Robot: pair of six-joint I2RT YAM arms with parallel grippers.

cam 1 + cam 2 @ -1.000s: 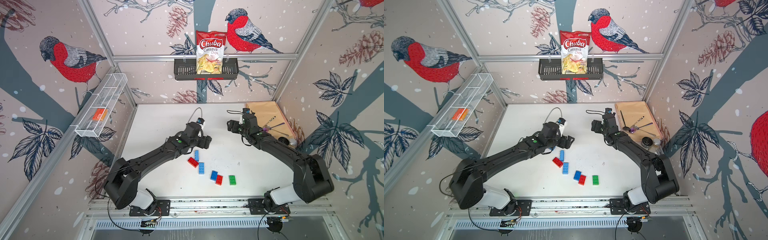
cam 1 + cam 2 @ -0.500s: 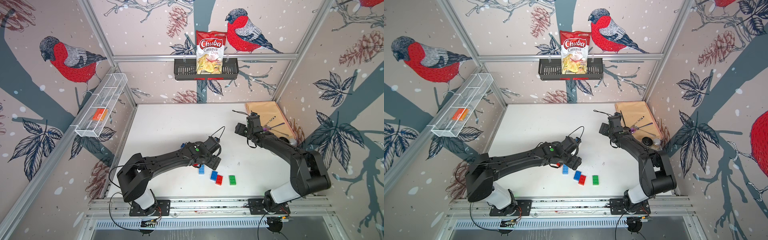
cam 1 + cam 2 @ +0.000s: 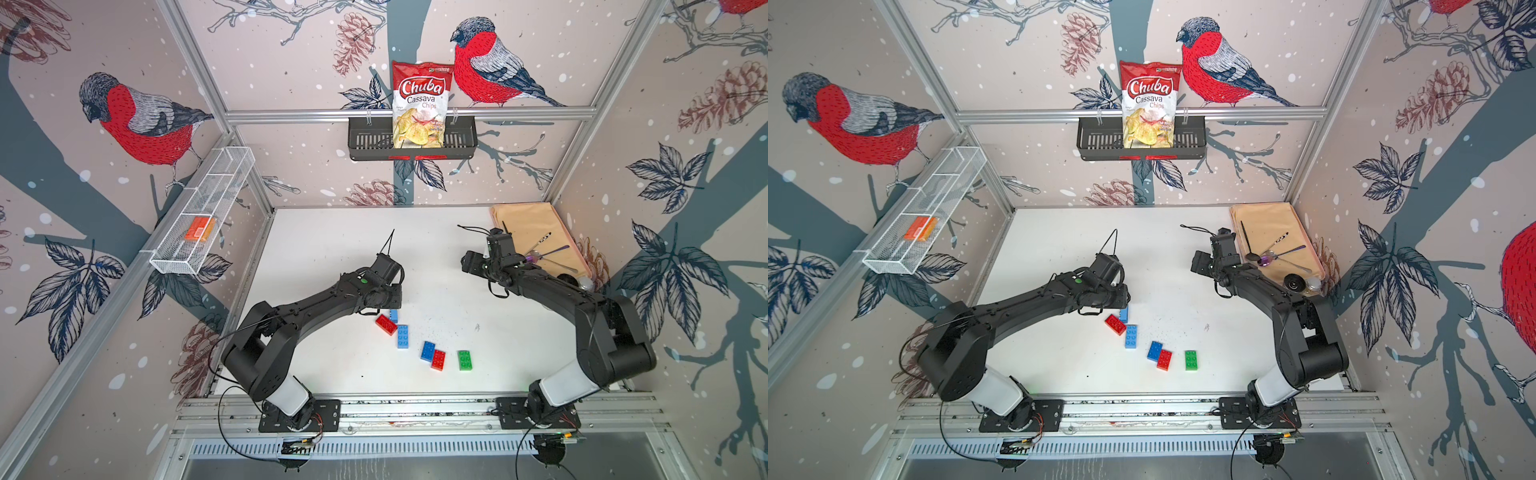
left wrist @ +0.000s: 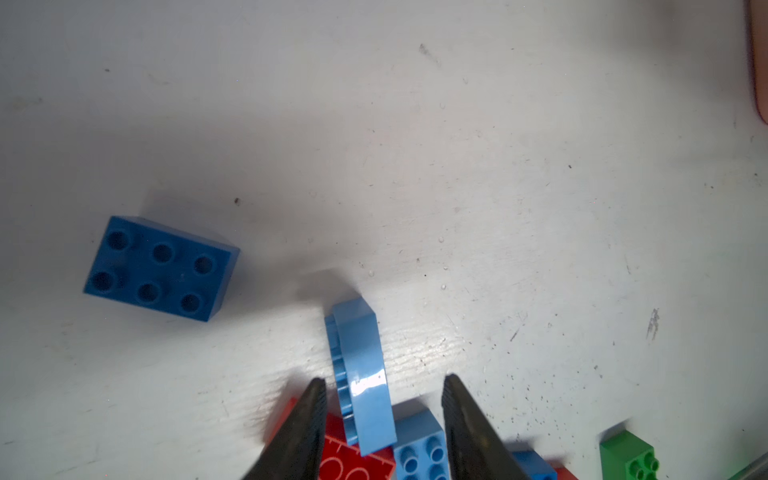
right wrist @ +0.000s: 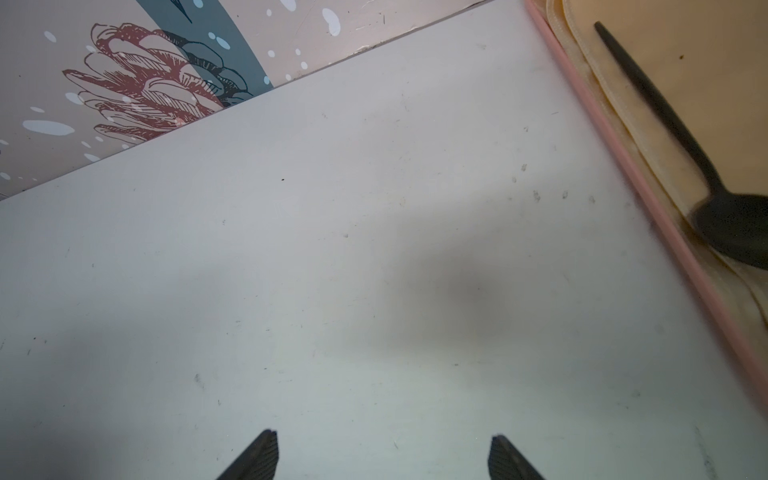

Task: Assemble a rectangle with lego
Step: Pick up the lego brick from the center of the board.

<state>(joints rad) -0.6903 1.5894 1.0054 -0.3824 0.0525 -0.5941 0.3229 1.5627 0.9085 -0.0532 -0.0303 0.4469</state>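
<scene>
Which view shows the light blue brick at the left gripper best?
The left wrist view: the light blue brick sits close up, tipped on its side between the left gripper's fingers, gaps both sides. In both top views only one end peeks from under the left arm. The right wrist view misses it.

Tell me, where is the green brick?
In both top views the green brick lies on the white table near its front edge, just right of a red brick, not touching it.

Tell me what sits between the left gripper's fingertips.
In the left wrist view, a light blue brick, tipped on its side, lies between the fingers of the left gripper, with bare table showing beside one finger.
</scene>
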